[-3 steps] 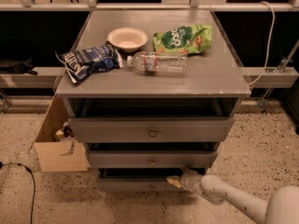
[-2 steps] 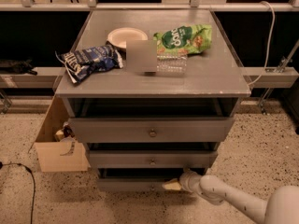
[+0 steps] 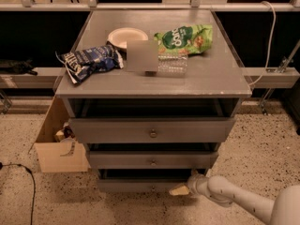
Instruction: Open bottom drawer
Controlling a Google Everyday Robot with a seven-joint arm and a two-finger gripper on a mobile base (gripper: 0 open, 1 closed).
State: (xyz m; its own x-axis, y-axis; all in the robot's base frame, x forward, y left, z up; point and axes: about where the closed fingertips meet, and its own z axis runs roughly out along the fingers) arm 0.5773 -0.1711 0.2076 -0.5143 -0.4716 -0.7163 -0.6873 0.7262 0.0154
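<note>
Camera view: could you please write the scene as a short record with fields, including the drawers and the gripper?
bottom drawer: lowest of three gray fronts, dark gap above it
gripper: at the right end of the bottom drawer's front, near the floor
cabinet top: blue bag, white bowl, green bag, clear bottle
floor, left of cabinet: open cardboard box
</note>
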